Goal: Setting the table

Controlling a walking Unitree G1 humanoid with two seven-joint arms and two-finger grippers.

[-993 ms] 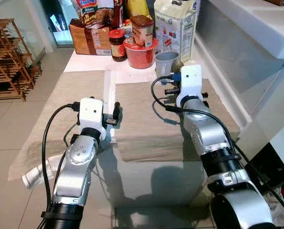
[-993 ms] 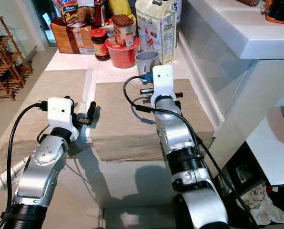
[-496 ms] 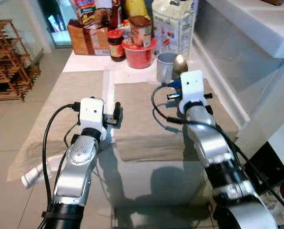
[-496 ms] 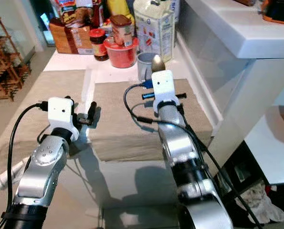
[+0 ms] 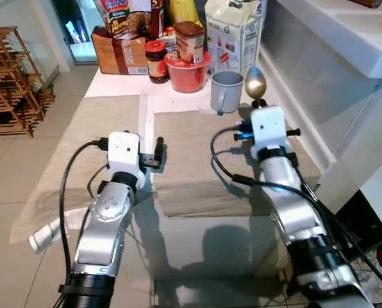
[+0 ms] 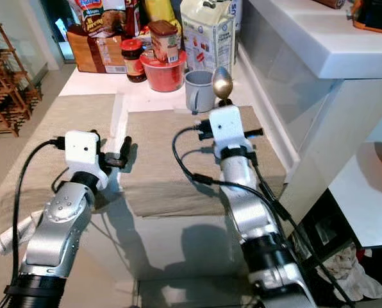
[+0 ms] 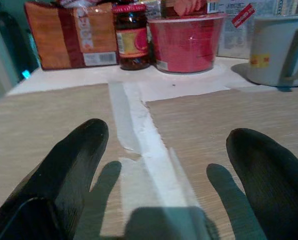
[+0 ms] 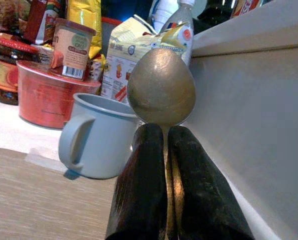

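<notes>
I had the right gripper (image 8: 164, 175) up over the right-hand placemat (image 5: 197, 160), its two black fingers (image 8: 139, 185) pinched tight on the handle of a spoon (image 5: 255, 81). The spoon pointed forward and slightly up, bowl foremost, brassy and dull, clear beyond the fingertips. From the head camera it sat just to the right of the grey mug (image 5: 227, 90), near the tabletop's far right edge, beside the grey wall panel (image 5: 306, 70) that runs along that side.

The mug stood on the white tabletop (image 5: 114, 83) just past the far edge of the right placemat, handle turned toward me. Behind it at the far edge were the groceries: a red tub (image 5: 188, 72) with a brown-lidded tin (image 5: 191, 40) resting on it, a red-capped dark jar (image 5: 157, 61) to its left, an orange-brown box (image 5: 120, 54) further left, and a tall white carton (image 5: 233, 35) at the back right.

My left gripper (image 7: 164, 165) hovered low over the strip of bare white table between the two placemats, near their front edges. Its fingers (image 7: 69, 165) were spread wide with nothing between them, and their shadows fell on both placemats and the strip below.

A crumpled white item (image 5: 47, 236) lay at the front left corner of the left placemat; I could not tell what it was. A wooden rack (image 5: 11, 77) stood on the tiled floor off to the left.
</notes>
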